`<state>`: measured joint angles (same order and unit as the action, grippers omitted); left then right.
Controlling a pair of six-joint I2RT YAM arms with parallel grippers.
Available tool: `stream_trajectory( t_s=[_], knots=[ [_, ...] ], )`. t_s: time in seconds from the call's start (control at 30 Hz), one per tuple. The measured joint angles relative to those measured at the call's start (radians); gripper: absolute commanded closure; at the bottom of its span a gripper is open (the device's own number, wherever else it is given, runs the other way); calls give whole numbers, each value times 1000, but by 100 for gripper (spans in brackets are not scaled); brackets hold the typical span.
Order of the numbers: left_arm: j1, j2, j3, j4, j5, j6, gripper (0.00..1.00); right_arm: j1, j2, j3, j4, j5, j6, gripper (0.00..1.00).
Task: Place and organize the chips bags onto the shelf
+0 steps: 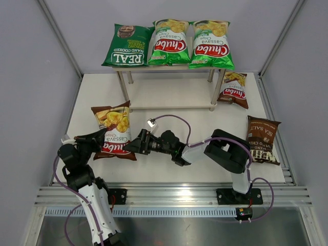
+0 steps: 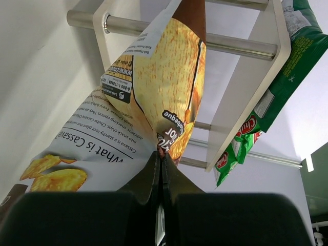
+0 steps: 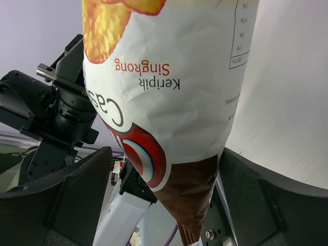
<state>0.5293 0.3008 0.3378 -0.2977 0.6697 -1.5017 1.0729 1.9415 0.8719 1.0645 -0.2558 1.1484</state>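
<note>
A brown-red Chuba bag (image 1: pixel 115 128) is held up over the front left of the table. My left gripper (image 1: pixel 99 142) is shut on its near left edge; the left wrist view shows the jaws (image 2: pixel 163 154) pinched on the bag (image 2: pixel 154 87). My right gripper (image 1: pixel 133 145) is open, its jaws either side of the bag's near right corner (image 3: pixel 174 92) without closing on it. The shelf (image 1: pixel 169 97) stands at the back with the dark green REAL bag (image 1: pixel 126 46) and two bright green Chuba bags (image 1: pixel 169 42) (image 1: pixel 211 45) on its top board.
A second brown-red Chuba bag (image 1: pixel 233 89) lies by the shelf's right front leg. A dark brown bag (image 1: pixel 262 139) lies at the right edge of the table. The shelf's lower board is bare. White walls enclose the table on three sides.
</note>
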Motion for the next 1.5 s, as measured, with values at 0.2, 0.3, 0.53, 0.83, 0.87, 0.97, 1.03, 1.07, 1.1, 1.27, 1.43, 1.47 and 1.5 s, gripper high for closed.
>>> stream_trajectory(
  t_s=[0.2, 0.3, 0.53, 0.83, 0.87, 0.97, 1.03, 1.07, 1.1, 1.27, 1.43, 1.47, 1.5],
  knots=[
    [-3, -1, 0, 32, 10, -35, 100, 2, 15, 7, 60, -23, -4, 42],
    [-10, -7, 0, 41, 13, -43, 100, 2, 26, 11, 77, -27, -9, 60],
    [-16, -7, 0, 55, 16, -37, 97, 2, 27, 18, 92, -45, -76, 92],
    [-17, -7, 56, -11, -16, 69, 14, -2, -44, -19, 8, -48, -196, 100],
    [-17, -6, 69, -26, -24, 85, 8, -6, -52, -30, 6, -49, -200, 100],
    [-18, 11, 143, -101, -73, 162, 1, -35, -70, -77, 2, -53, -203, 100],
    [-18, 35, 207, -140, -108, 217, 1, -73, -80, -107, -11, -54, -206, 100],
    [-18, 45, 235, -153, -123, 246, 1, -95, -85, -121, -16, -55, -209, 100],
    [-18, 51, 256, -163, -134, 272, 1, -113, -89, -131, -16, -57, -212, 100],
    [-18, 82, 288, -195, -148, 398, 1, -220, -133, -185, -17, -100, -243, 100],
    [-18, 145, 293, -248, -105, 548, 1, -322, -184, -195, -16, -216, -298, 100],
    [-18, 156, 299, -266, -90, 597, 1, -340, -191, -193, -16, -242, -313, 100],
    [-19, 160, 306, -280, -84, 628, 1, -356, -195, -187, -17, -267, -326, 100]
  ],
)
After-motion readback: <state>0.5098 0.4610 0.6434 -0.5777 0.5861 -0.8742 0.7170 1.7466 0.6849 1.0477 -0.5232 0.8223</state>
